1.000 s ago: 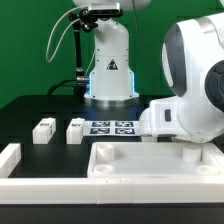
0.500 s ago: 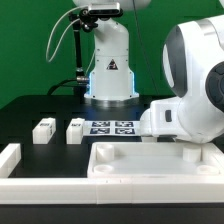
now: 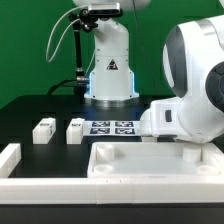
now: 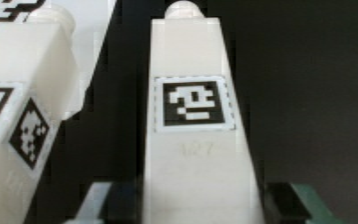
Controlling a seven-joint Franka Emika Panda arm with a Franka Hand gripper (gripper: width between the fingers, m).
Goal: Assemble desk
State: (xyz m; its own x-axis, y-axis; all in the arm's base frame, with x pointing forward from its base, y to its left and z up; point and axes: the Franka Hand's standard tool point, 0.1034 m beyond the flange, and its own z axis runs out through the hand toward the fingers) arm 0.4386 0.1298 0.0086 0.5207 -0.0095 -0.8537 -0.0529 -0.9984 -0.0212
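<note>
In the wrist view a white square desk leg with a black-and-white tag lies on the black table and runs between my fingers. My gripper looks shut on it, both pads against its sides. A second tagged leg lies close beside it. In the exterior view the white tabletop tray lies flat at the front, and two more legs lie at the left. My gripper is hidden there behind my own arm.
The marker board lies behind the tray, near the middle. A low white rail borders the table at the front left. The white robot base stands at the back.
</note>
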